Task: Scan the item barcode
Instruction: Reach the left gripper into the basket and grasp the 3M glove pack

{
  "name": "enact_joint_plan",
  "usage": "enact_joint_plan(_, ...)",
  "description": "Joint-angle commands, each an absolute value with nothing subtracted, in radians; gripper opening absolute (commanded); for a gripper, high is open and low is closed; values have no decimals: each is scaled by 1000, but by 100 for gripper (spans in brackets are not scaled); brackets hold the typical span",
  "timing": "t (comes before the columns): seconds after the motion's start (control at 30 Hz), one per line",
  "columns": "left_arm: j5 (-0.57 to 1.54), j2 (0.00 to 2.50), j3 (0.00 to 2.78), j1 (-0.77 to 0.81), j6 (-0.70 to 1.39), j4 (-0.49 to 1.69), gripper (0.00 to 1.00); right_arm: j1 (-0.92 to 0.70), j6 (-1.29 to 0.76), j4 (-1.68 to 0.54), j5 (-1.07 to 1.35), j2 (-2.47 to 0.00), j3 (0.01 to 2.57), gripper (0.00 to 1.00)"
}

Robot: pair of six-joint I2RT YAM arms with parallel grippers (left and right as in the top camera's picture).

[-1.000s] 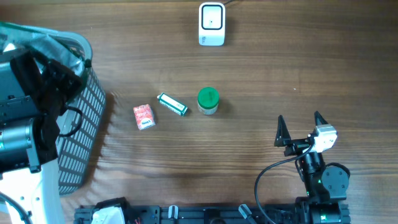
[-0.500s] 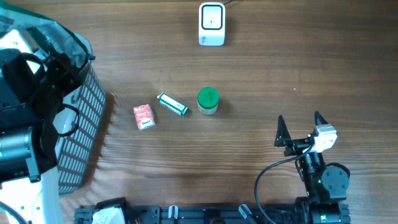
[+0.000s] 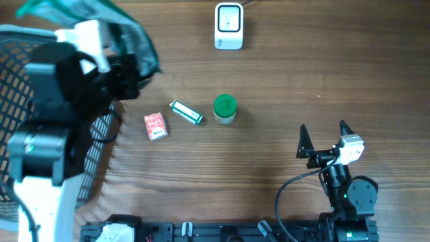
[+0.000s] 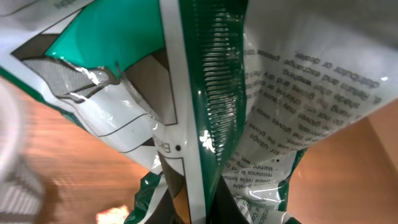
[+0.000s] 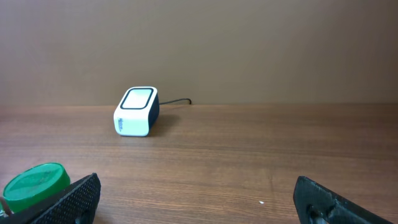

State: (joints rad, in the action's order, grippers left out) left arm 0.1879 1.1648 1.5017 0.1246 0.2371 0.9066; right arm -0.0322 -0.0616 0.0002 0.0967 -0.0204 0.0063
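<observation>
1. Overhead cam looks straight down on the whole wooden surface, from pretty far up, robot's side at the bottom.
2. Left wrist cam is jammed right up against a green-and-white bag that basically fills the frame.
3. Right wrist cam sits low, looking level across the surface at the white scanner and green-lidded jar. Overhead catches both too.

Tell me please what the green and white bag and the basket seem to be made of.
Bag: probably thin glossy plastic film; it crinkles, glints, and has a ribbed seal. Basket: grey grid mesh, matte; plastic or coated wire, I cannot tell which.
</observation>
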Motion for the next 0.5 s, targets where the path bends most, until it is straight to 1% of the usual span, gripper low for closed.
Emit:
enact_joint_plan(0.0, 283, 1299, 1504, 280, 181, 900, 4, -36, -53, 6, 102, -18, 5, 100)
enact_joint_plan(0.1, 285, 1415, 1504, 429, 135, 888, 4, -36, -53, 6, 102, -18, 5, 100)
enact_joint_plan(0.13, 284, 1477, 1504, 508, 110, 867, 4, -36, -53, 6, 102, -18, 5, 100)
enact_joint_plan(0.27, 284, 1673, 1504, 681, 109, 750, 4, -36, -53, 6, 102, -18, 5, 100)
enact_joint_plan(0.37, 284, 1824, 1504, 777, 112, 691, 4, -36, -53, 6, 102, -18, 5, 100)
enact_joint_plan(0.47, 276, 1938, 1504, 827, 112, 683, 4, -36, -53, 6, 102, -18, 5, 100)
